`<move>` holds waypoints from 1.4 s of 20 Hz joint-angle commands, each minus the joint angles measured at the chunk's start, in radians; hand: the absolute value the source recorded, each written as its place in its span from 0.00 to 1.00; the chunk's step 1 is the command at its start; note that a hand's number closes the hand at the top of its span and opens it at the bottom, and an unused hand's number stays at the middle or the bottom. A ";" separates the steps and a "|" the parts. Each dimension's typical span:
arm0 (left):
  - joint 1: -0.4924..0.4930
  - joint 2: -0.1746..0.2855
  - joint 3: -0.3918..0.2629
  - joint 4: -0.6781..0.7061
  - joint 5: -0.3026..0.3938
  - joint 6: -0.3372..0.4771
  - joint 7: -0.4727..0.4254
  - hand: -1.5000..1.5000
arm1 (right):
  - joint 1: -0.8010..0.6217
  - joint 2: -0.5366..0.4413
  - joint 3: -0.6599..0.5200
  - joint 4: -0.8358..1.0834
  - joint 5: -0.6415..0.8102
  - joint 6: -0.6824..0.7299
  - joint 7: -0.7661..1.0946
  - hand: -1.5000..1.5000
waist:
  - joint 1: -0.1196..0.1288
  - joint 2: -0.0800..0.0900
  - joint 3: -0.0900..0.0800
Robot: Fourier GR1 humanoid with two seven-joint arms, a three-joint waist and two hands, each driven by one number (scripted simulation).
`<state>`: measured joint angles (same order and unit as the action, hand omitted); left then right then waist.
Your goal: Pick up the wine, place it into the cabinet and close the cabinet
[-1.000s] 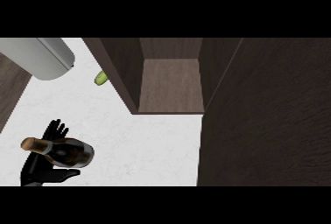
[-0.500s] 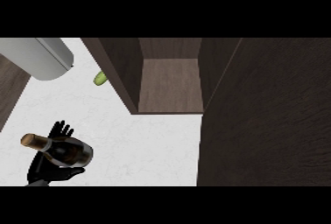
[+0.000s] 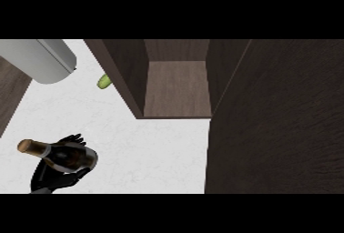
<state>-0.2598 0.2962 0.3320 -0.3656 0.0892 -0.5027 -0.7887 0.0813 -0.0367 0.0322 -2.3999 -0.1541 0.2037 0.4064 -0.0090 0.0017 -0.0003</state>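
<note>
The wine bottle (image 3: 67, 156) is dark with a tan cork end showing to the left, and it stands upright at the lower left of the head view. My left hand (image 3: 53, 178) is curled round the bottle's body from below, with fingertips showing above it. The open cabinet (image 3: 178, 88) of dark wood stands at top centre, up and to the right of the bottle, and its inside shelf shows nothing on it. My right hand is out of view.
A wide dark wooden panel (image 3: 275, 118) fills the right side. A grey rounded metal object (image 3: 43, 59) sits at the top left, and a small green item (image 3: 105, 81) lies beside the cabinet's left wall. White counter (image 3: 154, 150) lies between the bottle and the cabinet.
The bottle and hand have barely shifted. The fingers above the bottle now sit closer round it.
</note>
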 commanded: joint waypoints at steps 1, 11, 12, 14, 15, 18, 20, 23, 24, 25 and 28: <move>-0.023 0.029 -0.003 0.054 -0.001 -0.127 -0.094 1.00 | -0.003 -0.001 -0.012 -0.020 -0.025 -0.014 0.035 0.00 | -0.003 0.002 -0.002; 0.031 -0.020 -0.043 0.053 -0.024 -0.089 -0.197 1.00 | 0.011 0.015 0.012 0.048 0.036 0.008 -0.049 0.00 | 0.003 0.001 -0.002; 0.067 -0.064 -0.066 0.014 -0.036 -0.042 -0.205 1.00 | -0.032 -0.020 -0.065 0.083 -0.040 0.026 -0.049 0.00 | 0.010 0.000 -0.001; 0.098 -0.148 -0.090 -0.028 -0.049 0.052 -0.221 1.00 | 0.006 -0.011 -0.034 0.025 0.000 0.005 -0.009 0.00 | 0.008 -0.002 0.000; 0.149 -0.191 -0.096 -0.045 -0.045 0.072 -0.238 1.00 | -0.003 0.024 0.022 0.038 0.056 -0.019 -0.017 0.00 | 0.019 -0.004 0.000; 0.162 -0.174 -0.090 -0.104 -0.013 0.059 -0.202 1.00 | 0.060 0.004 0.000 -0.028 0.007 0.011 -0.016 0.00 | 0.007 -0.005 0.001; 0.199 -0.186 -0.100 -0.142 -0.009 0.056 -0.224 1.00 | 0.046 0.007 -0.019 0.033 0.010 0.019 -0.061 0.00 | 0.012 -0.004 0.001; 0.194 -0.176 -0.099 -0.156 0.013 0.031 -0.216 1.00 | 0.034 -0.016 -0.055 0.028 -0.024 0.023 -0.034 0.00 | 0.007 -0.002 0.000; 0.214 -0.216 -0.124 -0.187 0.007 0.026 -0.223 1.00 | 0.028 0.005 -0.027 0.054 0.011 0.020 -0.074 0.00 | 0.012 -0.003 0.000; 0.195 -0.170 -0.117 -0.239 0.033 -0.009 -0.159 1.00 | -0.006 -0.013 -0.044 0.067 0.002 0.021 -0.054 0.00 | 0.016 -0.003 0.001; 0.233 -0.220 -0.163 -0.345 0.051 -0.020 -0.104 1.00 | 0.002 -0.012 -0.067 0.049 -0.028 0.010 -0.033 0.00 | 0.018 -0.006 0.002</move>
<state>-0.0707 0.1419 0.2255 -0.6459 0.1282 -0.4033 -0.8897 0.0992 -0.0431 -0.0071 -2.3599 -0.1571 0.2192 0.3644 0.0080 -0.0084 0.0124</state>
